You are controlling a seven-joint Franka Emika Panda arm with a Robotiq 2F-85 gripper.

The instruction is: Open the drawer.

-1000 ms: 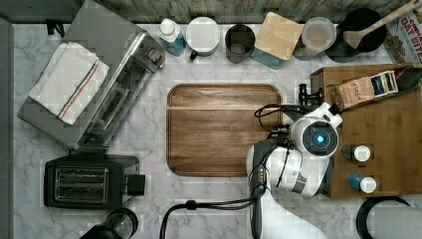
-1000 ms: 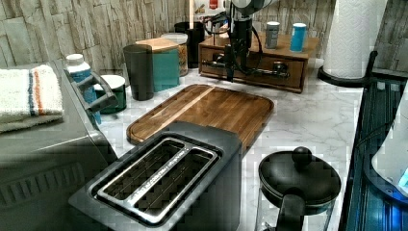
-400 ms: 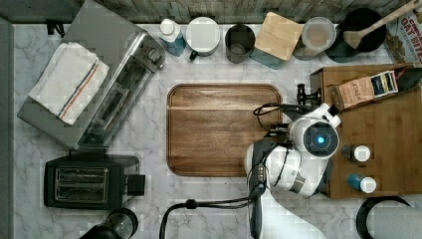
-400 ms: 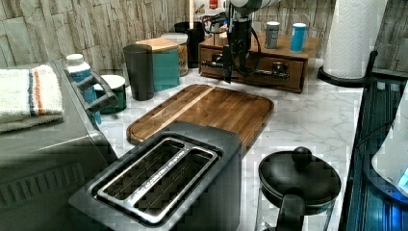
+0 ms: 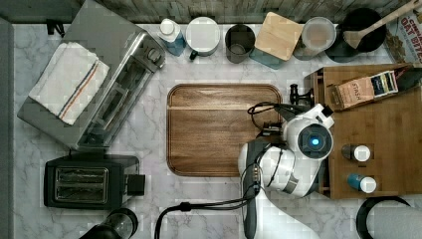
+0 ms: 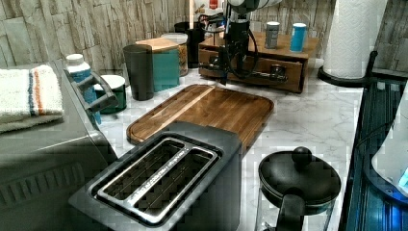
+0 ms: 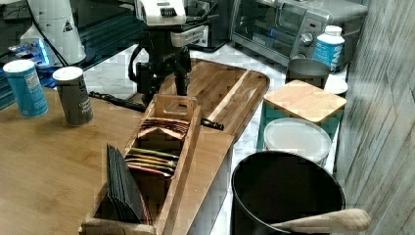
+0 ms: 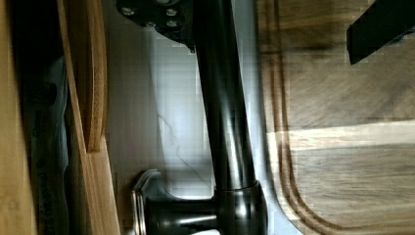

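left view, drawer [image 6: 250, 72] front facing the cutting board [image 6: 207, 108], bar handle [image 6: 252, 74] horizontal, hand [image 6: 226, 67] open at it

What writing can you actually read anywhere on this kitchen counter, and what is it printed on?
"STASH" on the brown tea box lying on the wooden box.
"OAT" on the packet at the top view's upper right corner; the rest is cut off.
Labels on the blue canister, grey canister and blue-labelled bottle: too blurred to read.
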